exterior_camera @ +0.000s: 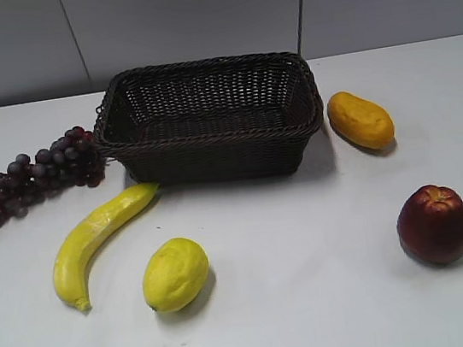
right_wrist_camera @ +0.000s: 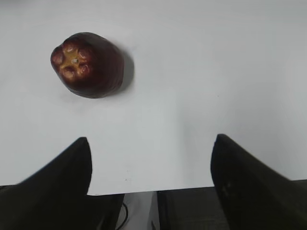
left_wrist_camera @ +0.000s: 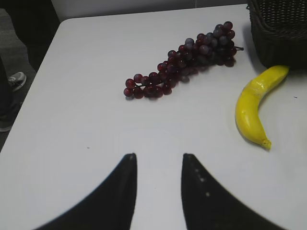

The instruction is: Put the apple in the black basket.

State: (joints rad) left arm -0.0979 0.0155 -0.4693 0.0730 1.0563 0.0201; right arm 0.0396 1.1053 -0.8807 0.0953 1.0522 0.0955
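Apple [right_wrist_camera: 88, 64] ahead-left of the wide-open, empty right gripper [right_wrist_camera: 151, 165].
Likely rigid, glossy, slippery: grasp across its widest middle.

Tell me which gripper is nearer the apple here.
Right. The right gripper is open just short of the apple, which lies ahead to its left. The left gripper faces the grapes and banana, no apple in view.
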